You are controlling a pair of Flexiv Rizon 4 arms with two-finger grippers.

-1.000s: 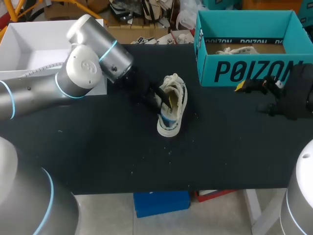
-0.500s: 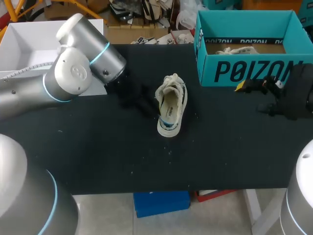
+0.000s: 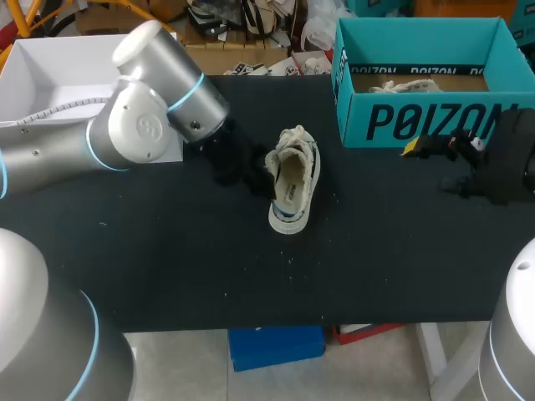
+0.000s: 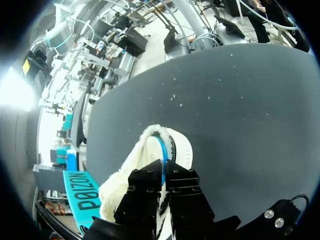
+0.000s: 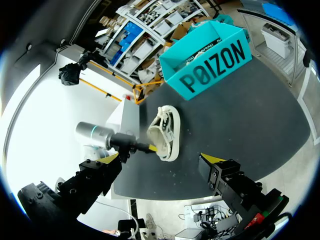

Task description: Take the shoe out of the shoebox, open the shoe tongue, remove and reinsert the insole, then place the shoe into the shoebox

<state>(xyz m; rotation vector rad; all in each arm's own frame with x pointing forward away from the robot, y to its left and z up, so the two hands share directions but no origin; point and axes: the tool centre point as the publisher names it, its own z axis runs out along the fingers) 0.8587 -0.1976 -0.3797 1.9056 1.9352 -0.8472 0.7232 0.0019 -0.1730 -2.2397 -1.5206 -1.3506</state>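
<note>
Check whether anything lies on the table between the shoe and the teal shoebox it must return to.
Nothing visible does. Only bare table separates the shoe from the shoebox. The right gripper hangs open before the box's front wall, off that line.

Lg dark brand lettering on teal shoebox [image 3: 418, 117] front.
</note>
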